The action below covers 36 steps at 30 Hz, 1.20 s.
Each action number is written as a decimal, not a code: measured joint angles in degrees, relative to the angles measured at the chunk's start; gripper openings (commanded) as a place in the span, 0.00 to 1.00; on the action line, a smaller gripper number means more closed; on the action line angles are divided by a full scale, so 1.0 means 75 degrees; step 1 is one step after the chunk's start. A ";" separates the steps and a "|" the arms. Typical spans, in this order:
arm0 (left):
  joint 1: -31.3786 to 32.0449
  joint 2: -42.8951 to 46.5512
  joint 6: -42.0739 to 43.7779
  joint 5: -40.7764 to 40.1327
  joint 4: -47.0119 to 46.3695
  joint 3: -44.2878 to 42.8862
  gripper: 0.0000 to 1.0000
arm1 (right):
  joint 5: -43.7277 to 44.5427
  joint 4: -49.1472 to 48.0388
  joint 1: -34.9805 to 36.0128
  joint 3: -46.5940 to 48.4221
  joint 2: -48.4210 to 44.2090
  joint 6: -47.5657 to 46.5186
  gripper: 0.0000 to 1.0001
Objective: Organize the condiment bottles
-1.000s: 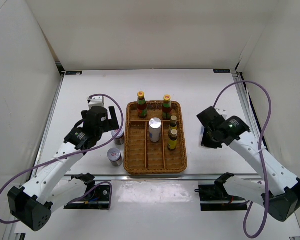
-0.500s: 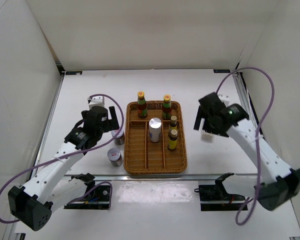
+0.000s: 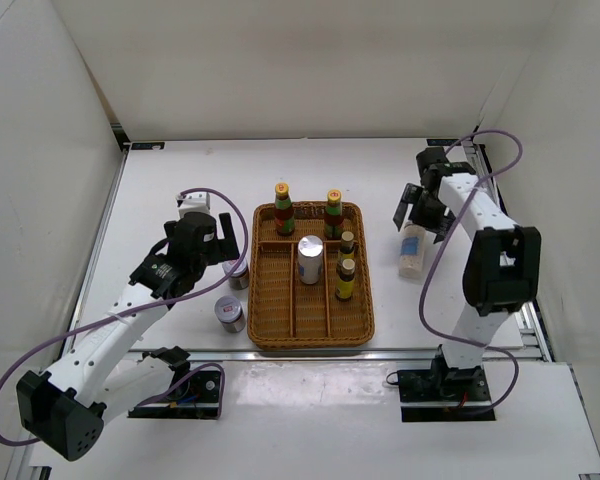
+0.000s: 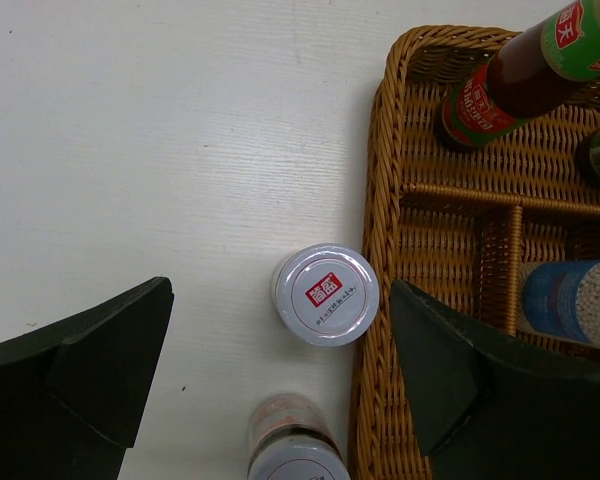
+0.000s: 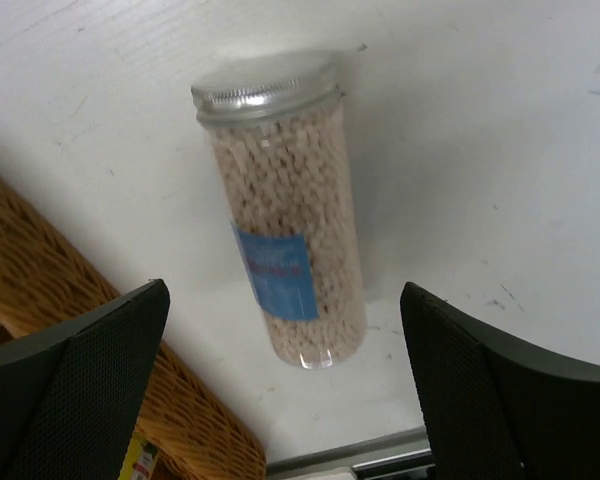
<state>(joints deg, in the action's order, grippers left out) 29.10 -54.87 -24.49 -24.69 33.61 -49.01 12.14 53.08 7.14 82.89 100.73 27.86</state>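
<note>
The wicker tray (image 3: 263, 300) holds two tall yellow-capped sauce bottles (image 3: 283, 208), two small dark bottles (image 3: 346, 262) and a silver-lidded jar (image 3: 310, 260). Two more jars (image 3: 230, 313) stand on the table left of the tray. My left gripper (image 3: 223, 246) hovers open over the nearer one (image 4: 326, 294), its fingers well apart from the lid, the right finger above the tray's rim (image 4: 380, 200). A fourth jar (image 3: 411, 252), filled with pale beads and blue-labelled (image 5: 285, 230), rests right of the tray. My right gripper (image 3: 418, 208) is open above it without touching.
Metal rails run along the table's right edge (image 3: 495, 215) and near edge (image 5: 380, 462), close to the right jar's base. White walls close off the back and both sides. The second left-hand jar (image 4: 292, 452) sits just below the one under my left gripper.
The right gripper opened, and its arm swung down and toward the back. The blue-labelled jar now rests alone right of the tray. The left arm has not moved.
</note>
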 measured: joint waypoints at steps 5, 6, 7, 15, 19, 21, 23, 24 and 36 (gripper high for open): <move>0.0000 0.0000 -0.0003 0.0017 0.0000 0.0000 1.00 | -0.0283 -0.0291 -0.0111 0.0093 0.0994 -0.0146 0.99; 0.0000 0.0000 -0.0003 0.0020 0.0000 0.0000 1.00 | -0.0329 -0.0318 -0.0152 0.0102 0.1177 -0.0160 0.99; 0.0000 0.0000 -0.0003 0.0020 0.0000 0.0000 1.00 | -0.0385 -0.0315 -0.0189 0.0128 0.1352 -0.0184 0.99; 0.0000 -0.0055 0.0003 0.0023 0.0000 0.0000 1.00 | -0.0723 -0.0536 -0.0475 0.0277 0.2124 -0.0408 0.40; 0.0061 -0.0082 0.0026 0.0020 0.0000 0.0000 1.00 | -0.0688 -0.0766 -0.0481 0.0233 0.2040 -0.0440 0.10; 0.0085 -0.0122 0.0032 0.0020 -0.0006 0.0000 1.00 | -0.0592 -0.0854 -0.0446 0.0221 0.1967 -0.0469 0.00; 0.0087 -0.0195 0.0038 0.0020 -0.0006 0.0000 1.00 | -0.0391 -0.0886 -0.0376 0.0221 0.1778 -0.0525 0.00; 0.0087 -0.0233 0.0041 0.0020 -0.0006 0.0000 1.00 | -0.0274 -0.0880 -0.0315 0.0221 0.1597 -0.0545 0.00; 0.0131 -0.0370 0.0061 0.0020 -0.0003 0.0000 1.00 | 0.0933 -0.2101 0.1355 -0.0644 -0.3214 -0.0997 0.00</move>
<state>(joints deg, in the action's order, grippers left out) 30.09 -57.65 -24.03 -24.53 33.58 -49.01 19.14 37.32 17.30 78.06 76.62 20.38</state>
